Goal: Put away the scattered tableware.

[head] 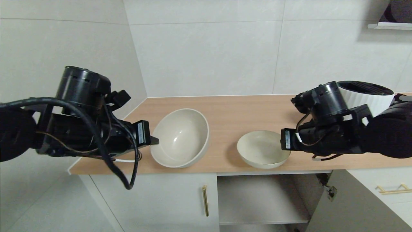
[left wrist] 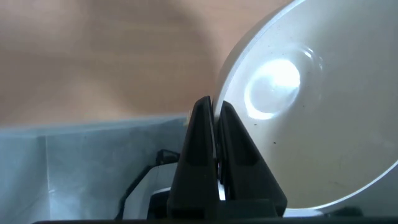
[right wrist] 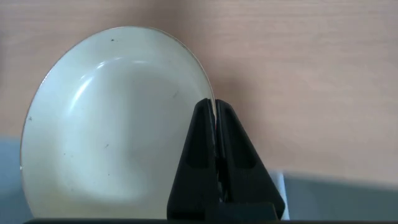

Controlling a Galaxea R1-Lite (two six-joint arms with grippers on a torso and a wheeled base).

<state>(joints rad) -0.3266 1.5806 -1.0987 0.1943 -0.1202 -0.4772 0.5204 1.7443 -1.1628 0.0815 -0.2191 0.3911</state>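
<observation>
Wooden light-brown counter (head: 225, 112) lies under both raised pieces. Large cream glossy ceramic bowl (head: 182, 137) (left wrist: 311, 112) is steeply tilted near the front-left corner, its mouth turned up and to the left. I have the left tool (head: 156, 140) (left wrist: 214, 106) pinched narrow on its rim. Smaller cream shallow ceramic bowl (head: 262, 148) (right wrist: 118, 118) is by the front edge, apart from the large one. The right tool (head: 283, 139) (right wrist: 215, 106) clamps its rim. White ribbed round container (head: 370, 96) stands at the back right.
</observation>
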